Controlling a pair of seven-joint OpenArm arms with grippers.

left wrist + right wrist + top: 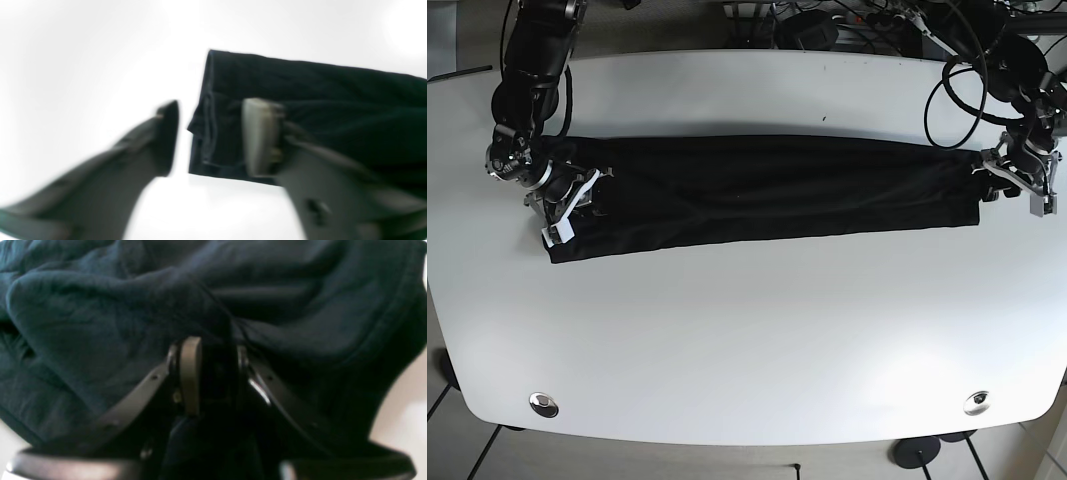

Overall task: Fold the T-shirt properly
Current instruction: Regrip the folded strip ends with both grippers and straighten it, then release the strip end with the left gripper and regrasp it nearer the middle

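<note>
The dark T-shirt (767,190) lies as a long folded strip across the white table (747,330). My right gripper (567,195) is at the strip's left end in the base view. In the right wrist view it (217,373) is shut on a bunch of the cloth (100,316). My left gripper (999,180) is at the strip's right end. In the left wrist view it (213,136) is open and blurred. One finger (262,136) is over the shirt's end (300,100); the other finger (166,133) is over bare table beside the edge.
Cables and gear (827,25) sit behind the table's far edge. Two metal fittings (545,404) (976,402) sit near the front corners. The table edge runs close to the left arm on the right side.
</note>
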